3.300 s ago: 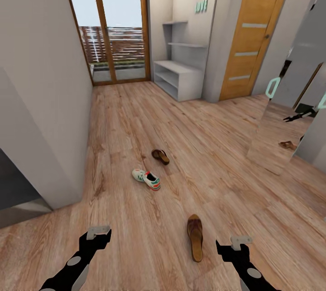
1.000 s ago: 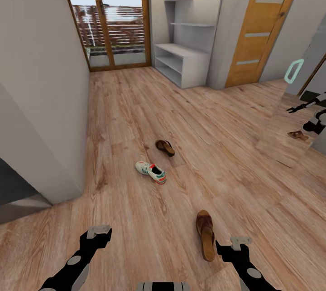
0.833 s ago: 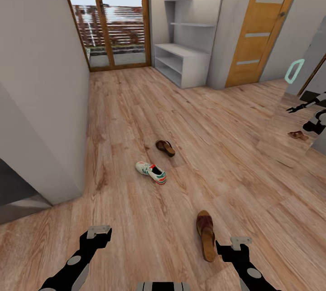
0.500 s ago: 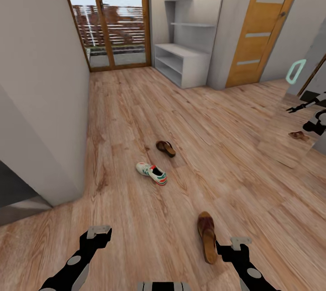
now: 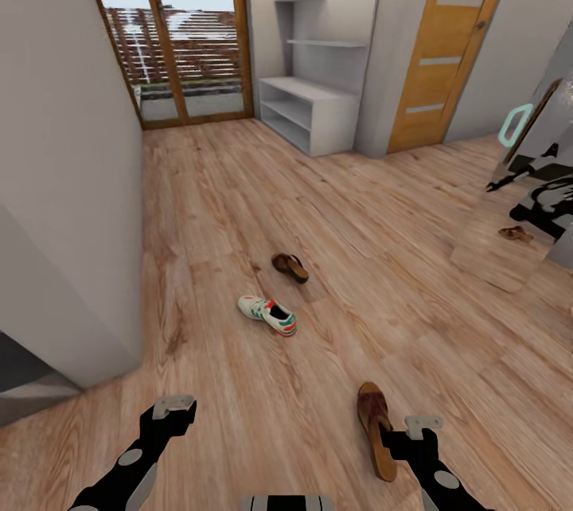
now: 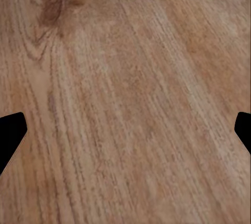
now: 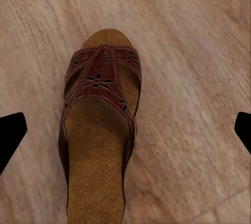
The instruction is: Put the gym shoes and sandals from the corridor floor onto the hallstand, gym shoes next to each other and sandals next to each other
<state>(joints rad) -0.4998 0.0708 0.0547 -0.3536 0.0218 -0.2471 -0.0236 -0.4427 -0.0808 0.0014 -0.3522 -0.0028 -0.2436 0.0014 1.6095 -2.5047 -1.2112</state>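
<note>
One gym shoe (image 5: pixel 268 314), white with green stripes and a red-orange heel, lies on the corridor floor (image 5: pixel 239 200) mid-view. A dark brown sandal (image 5: pixel 290 267) lies just beyond it. The other sandal (image 5: pixel 376 429) lies close in front, right beside my right gripper (image 5: pixel 422 425). In the right wrist view this sandal (image 7: pixel 102 130) sits below the open right gripper (image 7: pixel 125 135), its toe pointing away. My left gripper (image 5: pixel 173 407) hangs open over bare planks (image 6: pixel 125 77). The hallstand (image 5: pixel 310 113) stands far ahead against the back wall.
A grey wall (image 5: pixel 64 177) runs along the left with a corner jutting in. A glass balcony door (image 5: pixel 183 33) closes the far end. An orange door (image 5: pixel 442 41) and a leaning mirror (image 5: pixel 517 200) are on the right.
The whole view has shifted as the robot moved. The near sandal now lies lower and further right, against the right gripper. Both arms hold the same pose.
</note>
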